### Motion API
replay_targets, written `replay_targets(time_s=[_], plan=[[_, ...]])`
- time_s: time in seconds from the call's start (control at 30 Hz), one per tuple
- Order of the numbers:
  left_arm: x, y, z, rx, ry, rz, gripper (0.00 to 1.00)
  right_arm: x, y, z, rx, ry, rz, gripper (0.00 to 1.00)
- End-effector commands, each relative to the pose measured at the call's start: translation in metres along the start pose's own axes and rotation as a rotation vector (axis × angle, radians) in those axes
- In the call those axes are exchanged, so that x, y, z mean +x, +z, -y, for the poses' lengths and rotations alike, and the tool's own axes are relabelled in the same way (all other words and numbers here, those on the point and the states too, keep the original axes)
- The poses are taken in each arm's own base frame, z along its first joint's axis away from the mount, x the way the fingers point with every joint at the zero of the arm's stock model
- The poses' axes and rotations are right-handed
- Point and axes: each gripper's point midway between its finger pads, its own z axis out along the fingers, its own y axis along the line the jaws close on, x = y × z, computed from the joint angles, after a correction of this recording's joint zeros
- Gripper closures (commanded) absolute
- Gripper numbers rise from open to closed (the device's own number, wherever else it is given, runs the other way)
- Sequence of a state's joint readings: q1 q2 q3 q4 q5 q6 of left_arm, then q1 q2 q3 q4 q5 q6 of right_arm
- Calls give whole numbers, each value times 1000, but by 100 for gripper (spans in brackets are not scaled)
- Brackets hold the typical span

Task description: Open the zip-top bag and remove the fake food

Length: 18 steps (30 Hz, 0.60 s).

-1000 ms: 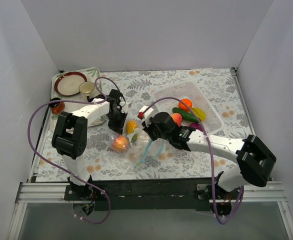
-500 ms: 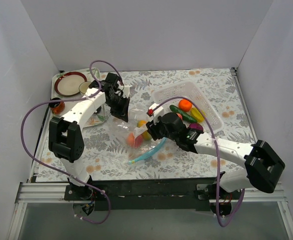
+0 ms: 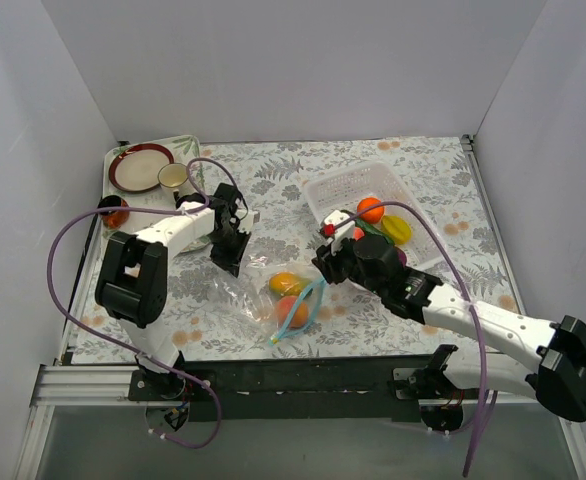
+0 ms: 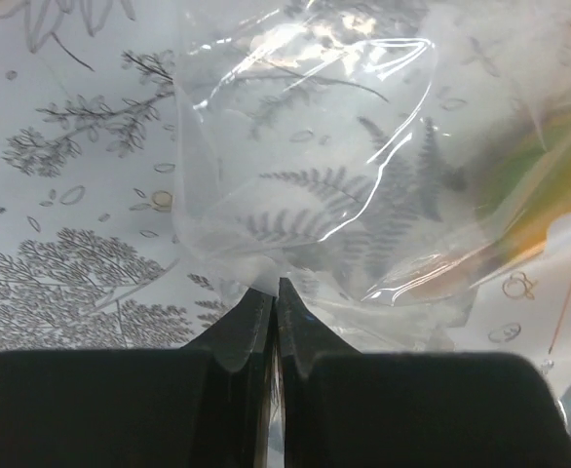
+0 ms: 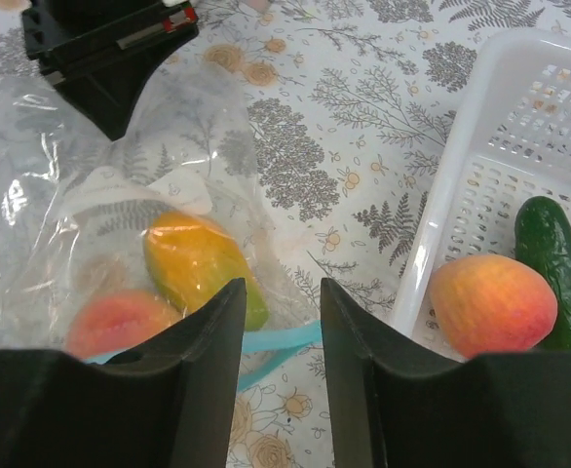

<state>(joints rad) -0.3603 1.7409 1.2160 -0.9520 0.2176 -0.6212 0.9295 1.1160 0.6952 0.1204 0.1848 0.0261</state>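
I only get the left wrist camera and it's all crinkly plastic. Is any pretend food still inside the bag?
Observer: Yes, two pieces: a yellow-orange fruit and a pink-red one lie in the zip-top bag.
Operator: Where's the other arm?
Observer: The right end effector is open and empty, near the bag's blue zip strip.
Operator: Is any food out already?
Observer: Yes, a peach and a cucumber sit in the white basket.

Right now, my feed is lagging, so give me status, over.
Left gripper shut on zip-top bag. Right gripper open, empty. Two fake food pieces inside bag; basket alongside.
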Motion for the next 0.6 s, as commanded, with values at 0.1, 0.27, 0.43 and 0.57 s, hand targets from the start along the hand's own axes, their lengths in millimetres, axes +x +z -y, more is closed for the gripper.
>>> replay_targets(time_s=[0.1, 0.27, 0.43, 0.57], plan=[[-18, 15, -23, -108, 30, 50, 100, 30, -19, -36, -226, -25, -78, 39], [-24, 14, -26, -129, 23, 53, 100, 37, -23, -78, -490, -74, -134, 21], [-25, 16, -28, -135, 16, 43, 100, 49, -13, -89, -552, -94, -189, 12], [-25, 18, -26, -133, 12, 38, 100, 54, -4, -99, -574, -109, -219, 5]])
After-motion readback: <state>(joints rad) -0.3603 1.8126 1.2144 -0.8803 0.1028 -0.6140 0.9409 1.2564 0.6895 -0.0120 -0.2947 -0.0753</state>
